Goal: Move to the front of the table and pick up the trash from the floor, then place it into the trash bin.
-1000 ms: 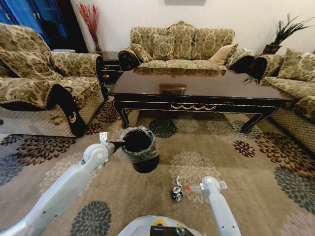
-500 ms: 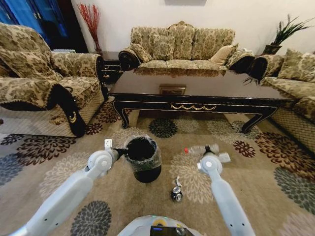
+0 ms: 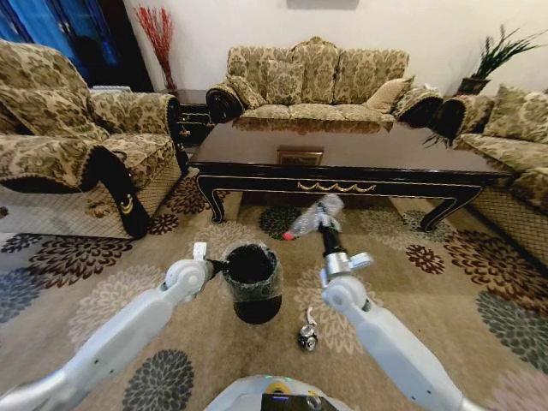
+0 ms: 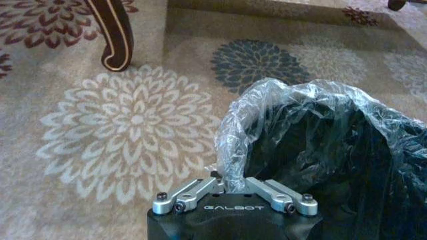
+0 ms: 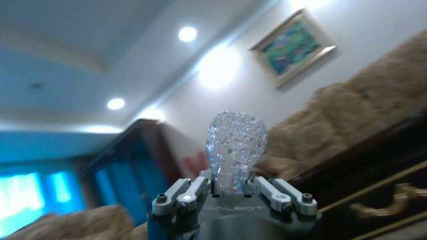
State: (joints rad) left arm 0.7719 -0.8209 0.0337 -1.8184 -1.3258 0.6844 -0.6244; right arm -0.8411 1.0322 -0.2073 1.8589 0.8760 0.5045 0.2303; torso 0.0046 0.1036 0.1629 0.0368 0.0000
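1. The left gripper (image 3: 211, 265) reaches in from the left side of the head view and is clamped on the rim of the small round black trash bin with a thin clear plastic liner (image 3: 253, 282). In the left wrist view the left gripper's (image 4: 232, 189) jaws pinch the folded liner at the bin's (image 4: 347, 165) edge. I cannot tell whether the bin stands on the floral patterned carpet (image 3: 86, 300) or is held just above it.
2. Just right of the bin, on the carpet, lie a small crumpled white paper (image 3: 310, 317) and, touching it, a small dark-and-silver can-like piece (image 3: 307, 337).
3. Right of these, the right gripper (image 3: 324, 224) is raised, pointing up and away from the robot, and grasps a clear plastic bottle with a red cap (image 3: 308, 217). The bottle is tilted, its cap end lower and towards the left, up and to the right of the bin's opening and in front of the table's near rail. In the right wrist view the right gripper (image 5: 233, 186) closes on the bottle's (image 5: 235, 146) crinkled body, which stands out beyond the jaws.
4. Behind everything stretches the long low rectangular table of dark glossy wood with gold scroll ornament on its side rail (image 3: 342, 158), well apart from the bin.
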